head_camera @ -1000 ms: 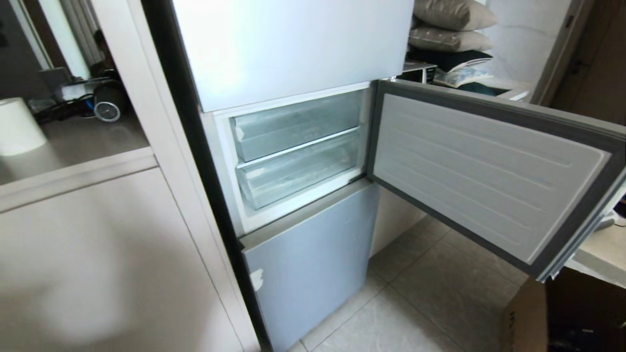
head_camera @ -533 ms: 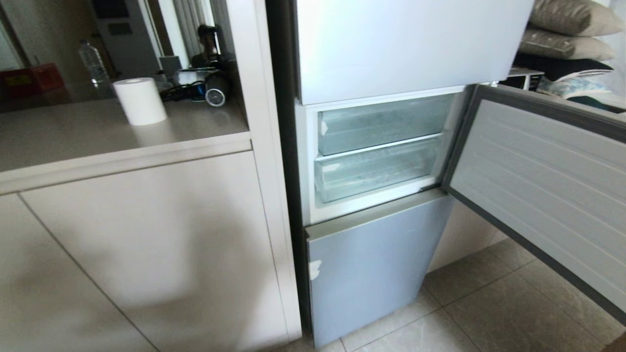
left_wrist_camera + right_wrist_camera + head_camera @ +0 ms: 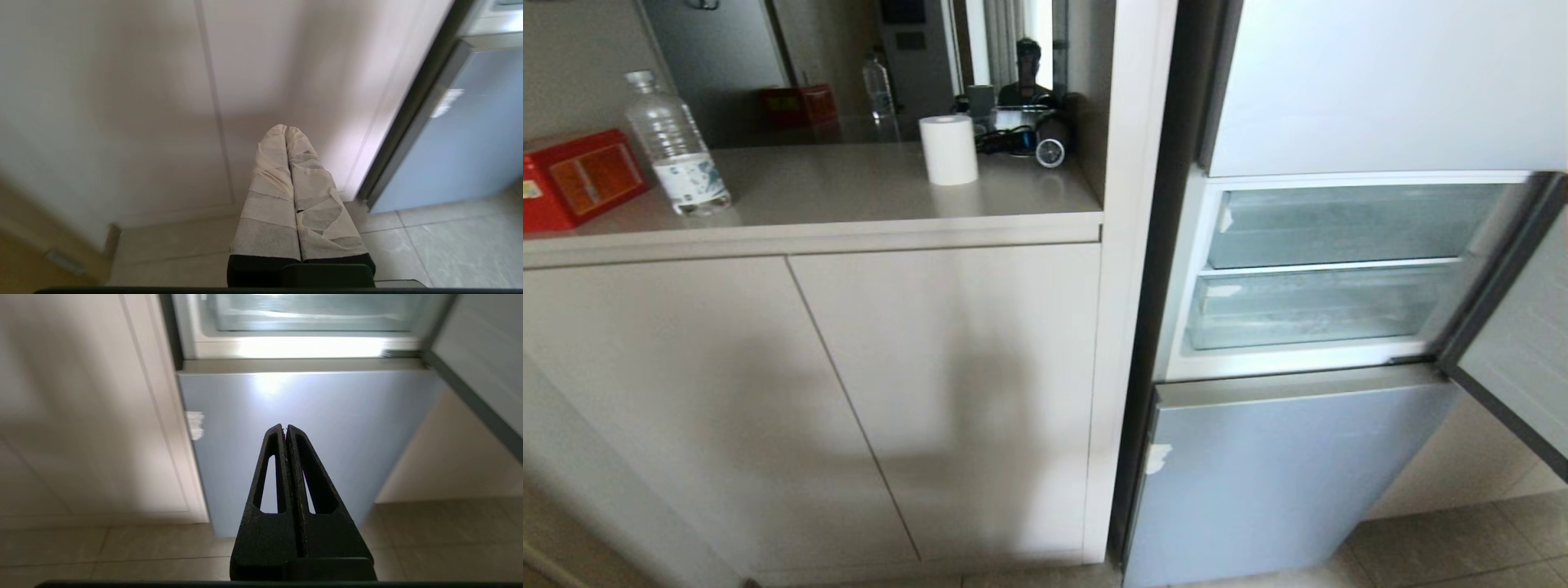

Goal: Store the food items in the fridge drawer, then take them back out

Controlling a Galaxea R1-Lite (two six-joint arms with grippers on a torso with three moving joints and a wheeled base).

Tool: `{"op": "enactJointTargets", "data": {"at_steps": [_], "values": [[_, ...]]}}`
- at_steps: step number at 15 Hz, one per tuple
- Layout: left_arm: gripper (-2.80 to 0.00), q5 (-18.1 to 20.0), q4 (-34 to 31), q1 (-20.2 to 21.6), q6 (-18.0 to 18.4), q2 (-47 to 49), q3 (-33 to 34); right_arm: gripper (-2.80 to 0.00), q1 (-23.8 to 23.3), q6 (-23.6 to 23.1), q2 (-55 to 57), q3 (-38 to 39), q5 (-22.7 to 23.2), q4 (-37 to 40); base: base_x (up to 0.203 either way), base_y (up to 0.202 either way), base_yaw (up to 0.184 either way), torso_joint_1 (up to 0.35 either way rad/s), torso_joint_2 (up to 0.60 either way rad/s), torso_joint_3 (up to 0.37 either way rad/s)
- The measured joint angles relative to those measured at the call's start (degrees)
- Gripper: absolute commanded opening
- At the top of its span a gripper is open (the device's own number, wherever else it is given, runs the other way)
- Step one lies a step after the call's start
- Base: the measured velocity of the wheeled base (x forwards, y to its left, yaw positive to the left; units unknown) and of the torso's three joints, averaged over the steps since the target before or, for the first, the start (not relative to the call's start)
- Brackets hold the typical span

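Observation:
The fridge stands at the right of the head view with its middle compartment open. Inside, two clear plastic drawers are pushed in, an upper one [image 3: 1347, 224] and a lower one [image 3: 1315, 306]. I cannot tell which is the fridge drawer. No food items show in any view. Neither gripper is in the head view. My left gripper [image 3: 286, 129], its fingers wrapped in white tape, is shut and empty, low in front of the beige cabinet doors [image 3: 163, 102]. My right gripper [image 3: 284, 427], black, is shut and empty, facing the fridge's lower blue-grey door [image 3: 327, 404].
The open fridge door [image 3: 1515, 359] swings out at the far right. On the counter [image 3: 833, 208] to the left stand a water bottle [image 3: 676, 147], a red box [image 3: 576, 175] and a white paper roll [image 3: 948, 149]. Beige cabinet doors [image 3: 809, 392] fill the left, with tiled floor [image 3: 1445, 547] below.
The whole head view has swung to the left, so the fridge now sits at the picture's right. The counter with the bottle and red box has come into view. The drawers stay pushed in.

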State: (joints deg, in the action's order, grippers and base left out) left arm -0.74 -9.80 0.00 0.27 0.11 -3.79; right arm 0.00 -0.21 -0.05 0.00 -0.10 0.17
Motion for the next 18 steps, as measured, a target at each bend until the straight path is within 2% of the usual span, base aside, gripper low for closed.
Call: {"op": "enactJointTargets", "data": {"at_steps": [4,11,14,18], "values": [[-2.8,-0.01,0.0,0.0,-0.01,0.0,0.02,-2.8,0.0,-0.09,0.0,0.0,0.08,0.0,0.002,-0.007,0.133,0.002,0.0,0.002],[-2.8,-0.02,0.0,0.0,0.0,0.0,-0.01,-2.8,0.0,-2.13,0.0,0.0,0.41,0.01,0.0,0.0,0.0,0.0,0.0,0.0],[-2.8,0.0,0.02,0.0,0.0,0.0,-0.02,-2.8,0.0,-1.36,0.0,-0.11,0.06,0.13,0.0,0.0,0.0,0.0,0.0,0.0],[-2.8,0.0,0.02,0.0,0.0,0.0,-0.01,-2.8,-0.13,-0.78,5.0,-8.02,-0.75,2.63,0.0,0.0,0.0,0.0,0.0,0.0]]}}
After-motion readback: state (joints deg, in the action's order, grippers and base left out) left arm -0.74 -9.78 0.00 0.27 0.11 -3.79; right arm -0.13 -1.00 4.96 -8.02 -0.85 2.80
